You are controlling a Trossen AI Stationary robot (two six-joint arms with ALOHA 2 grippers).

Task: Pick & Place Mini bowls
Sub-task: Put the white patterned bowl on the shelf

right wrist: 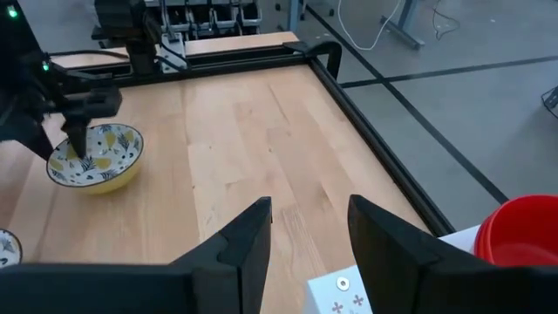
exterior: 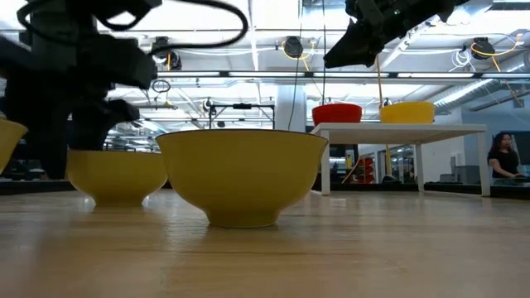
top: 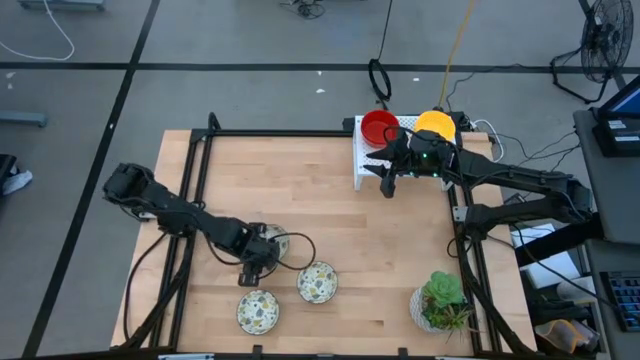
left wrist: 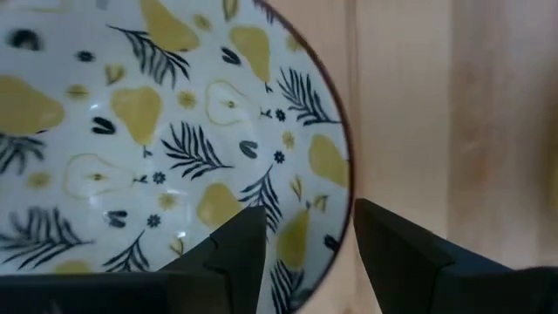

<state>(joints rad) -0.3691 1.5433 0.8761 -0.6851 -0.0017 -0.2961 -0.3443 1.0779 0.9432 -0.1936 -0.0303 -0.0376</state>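
Note:
Three whitish bowls with a dark leaf and yellow pear pattern, yellow outside, sit on their bases near the table's near edge. My left gripper (top: 258,258) (left wrist: 305,218) is open over the farthest one (top: 274,241) (left wrist: 131,131): one finger stands inside its rim (left wrist: 342,166) and one outside. The other two patterned bowls (top: 318,282) (top: 258,312) stand free. A red bowl (top: 380,127) and a yellow bowl (top: 435,125) rest on the white rack (top: 362,160) at the far right. My right gripper (top: 385,168) (right wrist: 309,231) hangs open and empty above the rack's front edge.
A white pot with a green plant (top: 440,303) stands at the near right corner. Black frame rails (top: 300,133) run along the table's far, left and right sides. Bare wood (top: 330,210) lies between the bowls and the rack. A person (exterior: 503,161) stands far off in the room.

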